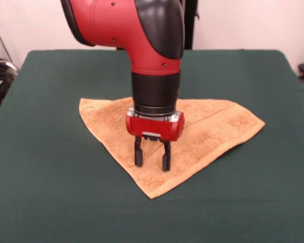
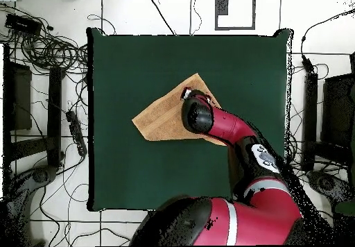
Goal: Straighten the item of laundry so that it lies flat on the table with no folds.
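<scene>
The orange-tan towel (image 1: pixel 213 129) lies near the middle of the dark green table (image 1: pixel 50 177), folded over into a rough triangle with a point toward the front edge. It also shows in the overhead view (image 2: pixel 163 118). My gripper (image 1: pixel 152 161) hangs tilted over the middle of the towel, fingers open with a gap between them, tips at or just above the cloth. Nothing is held. In the overhead view the arm's wrist hides the gripper and part of the towel.
The table's (image 2: pixel 125 57) green cloth stretches wide on all sides of the towel. Cables and equipment (image 2: pixel 41 43) lie on the floor around the table, off its edges.
</scene>
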You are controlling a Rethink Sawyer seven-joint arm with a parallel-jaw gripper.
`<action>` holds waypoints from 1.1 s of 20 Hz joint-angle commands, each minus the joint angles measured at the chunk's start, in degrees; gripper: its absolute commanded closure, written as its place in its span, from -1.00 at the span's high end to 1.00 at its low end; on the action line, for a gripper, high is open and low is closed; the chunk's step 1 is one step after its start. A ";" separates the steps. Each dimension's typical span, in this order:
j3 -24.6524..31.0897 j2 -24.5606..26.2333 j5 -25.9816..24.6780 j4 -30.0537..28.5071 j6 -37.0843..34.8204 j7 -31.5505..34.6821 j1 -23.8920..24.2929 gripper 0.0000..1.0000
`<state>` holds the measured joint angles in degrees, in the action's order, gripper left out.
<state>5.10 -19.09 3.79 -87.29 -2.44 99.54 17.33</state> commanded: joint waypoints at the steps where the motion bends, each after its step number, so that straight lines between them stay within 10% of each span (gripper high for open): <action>1: 8.73 3.29 -2.40 1.17 1.16 6.11 0.12 1.00; 2: 8.88 3.33 -2.41 1.15 1.07 6.29 0.26 1.00; 3: 8.94 3.34 -2.57 1.13 1.05 6.58 0.33 -1.00; 22: 6.30 -3.82 -1.45 0.19 -7.00 5.19 -1.40 -1.00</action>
<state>5.88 -19.23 2.87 -87.01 -2.57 99.54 18.06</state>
